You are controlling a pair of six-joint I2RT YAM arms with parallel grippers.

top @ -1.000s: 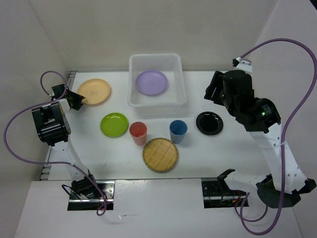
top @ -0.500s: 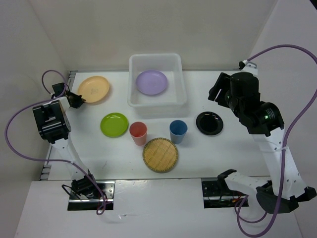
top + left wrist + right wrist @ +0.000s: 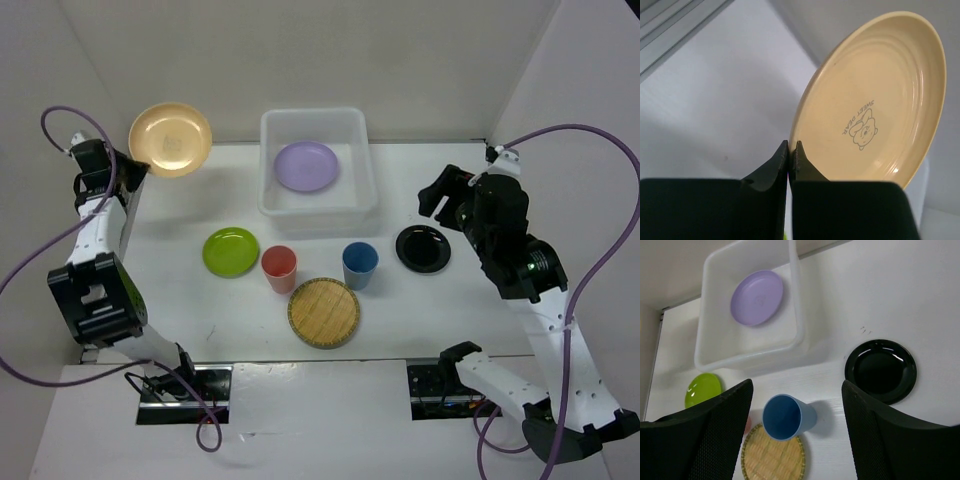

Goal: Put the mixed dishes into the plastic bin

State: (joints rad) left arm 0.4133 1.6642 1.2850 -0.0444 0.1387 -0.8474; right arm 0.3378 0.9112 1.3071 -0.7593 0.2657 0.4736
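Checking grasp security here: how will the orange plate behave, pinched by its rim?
Probably stiff: the orange plate shows no sag though the left gripper pinches only its rim. Its glossy surface looks slippery, so it may pivot or slide out.

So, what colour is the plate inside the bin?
The plate is lilac purple, clearest in the right wrist view.

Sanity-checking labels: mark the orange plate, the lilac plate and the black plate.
orange plate (image 3: pixel 880 75), left wrist view, inner face above the print.
lilac plate (image 3: pixel 306 165), top external view, centre of the plate.
black plate (image 3: pixel 880 371), right wrist view, centre of its well.
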